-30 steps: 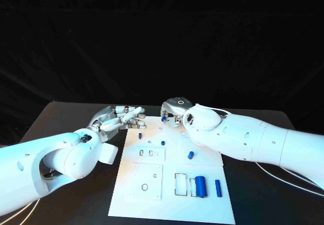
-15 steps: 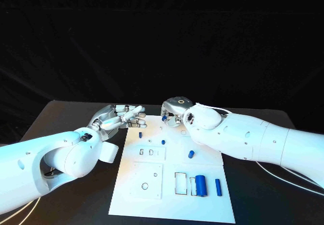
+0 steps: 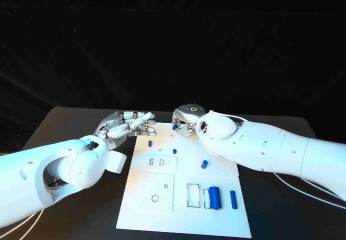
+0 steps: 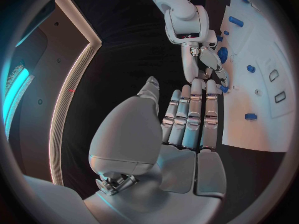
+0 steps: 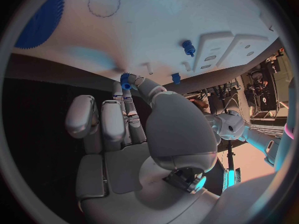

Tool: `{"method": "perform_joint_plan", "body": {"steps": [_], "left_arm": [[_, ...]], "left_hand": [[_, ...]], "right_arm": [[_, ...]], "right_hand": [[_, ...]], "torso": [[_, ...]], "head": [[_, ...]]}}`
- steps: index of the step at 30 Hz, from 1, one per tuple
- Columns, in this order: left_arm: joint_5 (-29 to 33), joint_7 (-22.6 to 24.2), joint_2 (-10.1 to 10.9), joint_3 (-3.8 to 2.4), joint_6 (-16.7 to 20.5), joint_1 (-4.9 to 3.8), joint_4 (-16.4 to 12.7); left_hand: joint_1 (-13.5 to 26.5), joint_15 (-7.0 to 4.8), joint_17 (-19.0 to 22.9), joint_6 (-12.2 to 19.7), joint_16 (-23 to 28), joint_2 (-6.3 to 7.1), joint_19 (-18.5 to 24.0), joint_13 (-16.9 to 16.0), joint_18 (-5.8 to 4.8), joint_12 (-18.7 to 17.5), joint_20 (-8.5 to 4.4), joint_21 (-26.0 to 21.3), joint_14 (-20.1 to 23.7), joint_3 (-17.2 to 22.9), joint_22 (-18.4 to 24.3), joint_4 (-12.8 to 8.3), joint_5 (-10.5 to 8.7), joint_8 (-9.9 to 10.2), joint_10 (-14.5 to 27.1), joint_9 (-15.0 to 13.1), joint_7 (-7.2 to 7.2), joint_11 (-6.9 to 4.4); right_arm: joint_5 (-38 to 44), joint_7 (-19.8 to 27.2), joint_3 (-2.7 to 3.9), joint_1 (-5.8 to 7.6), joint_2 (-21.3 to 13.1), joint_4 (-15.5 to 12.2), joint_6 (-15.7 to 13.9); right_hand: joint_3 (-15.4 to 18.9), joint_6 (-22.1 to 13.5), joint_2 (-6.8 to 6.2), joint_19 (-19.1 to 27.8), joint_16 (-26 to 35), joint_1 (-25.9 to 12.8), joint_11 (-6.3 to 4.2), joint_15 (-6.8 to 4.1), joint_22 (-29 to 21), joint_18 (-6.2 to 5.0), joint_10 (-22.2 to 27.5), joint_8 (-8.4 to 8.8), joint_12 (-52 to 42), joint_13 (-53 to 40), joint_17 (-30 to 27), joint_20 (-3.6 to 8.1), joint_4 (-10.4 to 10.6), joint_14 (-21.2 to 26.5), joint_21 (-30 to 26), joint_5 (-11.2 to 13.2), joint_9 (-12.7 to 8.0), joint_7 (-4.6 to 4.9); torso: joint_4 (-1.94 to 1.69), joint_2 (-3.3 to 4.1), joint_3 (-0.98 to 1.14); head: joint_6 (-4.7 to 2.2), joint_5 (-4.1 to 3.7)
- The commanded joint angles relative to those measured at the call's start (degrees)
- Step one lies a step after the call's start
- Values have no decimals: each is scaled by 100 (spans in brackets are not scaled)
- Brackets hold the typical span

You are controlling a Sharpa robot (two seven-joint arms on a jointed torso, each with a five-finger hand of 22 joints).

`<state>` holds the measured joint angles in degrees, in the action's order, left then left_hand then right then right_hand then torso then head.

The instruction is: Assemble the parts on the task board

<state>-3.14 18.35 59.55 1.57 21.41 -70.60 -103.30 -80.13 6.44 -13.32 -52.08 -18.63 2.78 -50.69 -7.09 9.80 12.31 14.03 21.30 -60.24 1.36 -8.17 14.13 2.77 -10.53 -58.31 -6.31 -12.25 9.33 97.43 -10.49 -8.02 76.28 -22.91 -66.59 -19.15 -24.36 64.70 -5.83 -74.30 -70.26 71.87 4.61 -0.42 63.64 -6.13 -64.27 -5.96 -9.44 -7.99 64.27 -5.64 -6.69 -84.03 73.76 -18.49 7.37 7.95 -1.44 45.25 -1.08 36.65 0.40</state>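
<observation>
Your right hand (image 3: 186, 120) pinches a small blue part (image 5: 126, 81) at the task board's (image 3: 216, 165) 12 o'clock edge. Left hand (image 3: 131, 126) holds nothing, fingers together. A loose pinch risks dropping the part.

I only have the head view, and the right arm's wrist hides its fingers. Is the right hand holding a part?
Observer: Yes. The right wrist view shows the right hand pinching a small blue part at its fingertips, by the edge of the task board.
Operator: And the left hand, anything in it?
Observer: No. In the left wrist view the left hand has its fingers stretched out side by side, holding nothing.
</observation>
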Motion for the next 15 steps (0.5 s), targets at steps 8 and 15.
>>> {"method": "perform_joint_plan", "body": {"steps": [8,15], "left_arm": [[19,17,-14,-5,-69,-11,-1],[7,16,-12,-5,-74,-11,9]], "left_hand": [[-8,15,-6,-6,16,-66,28,7,69,-33,23,-33,31,-30,5,-14,6,24,40,10,-40,6],[-19,17,-10,-4,21,-77,28,6,69,-36,24,-35,32,-32,8,-18,6,28,44,10,-42,8]], "right_arm": [[43,-4,-8,-13,19,12,16],[42,-41,-8,-12,-104,-122,-16]], "right_hand": [[49,-972,-276,329,225,-8,142,150,-367,-25,594,252,221,145,-320,-130,111,-12,-315,237,-170,100],[91,-978,-268,332,212,27,145,151,-356,-29,629,213,187,159,-322,-146,147,-9,-325,240,-162,95]], "torso": [[2,0,-6],[-5,-2,-4]], "head": [[5,-13],[9,-26]]}}
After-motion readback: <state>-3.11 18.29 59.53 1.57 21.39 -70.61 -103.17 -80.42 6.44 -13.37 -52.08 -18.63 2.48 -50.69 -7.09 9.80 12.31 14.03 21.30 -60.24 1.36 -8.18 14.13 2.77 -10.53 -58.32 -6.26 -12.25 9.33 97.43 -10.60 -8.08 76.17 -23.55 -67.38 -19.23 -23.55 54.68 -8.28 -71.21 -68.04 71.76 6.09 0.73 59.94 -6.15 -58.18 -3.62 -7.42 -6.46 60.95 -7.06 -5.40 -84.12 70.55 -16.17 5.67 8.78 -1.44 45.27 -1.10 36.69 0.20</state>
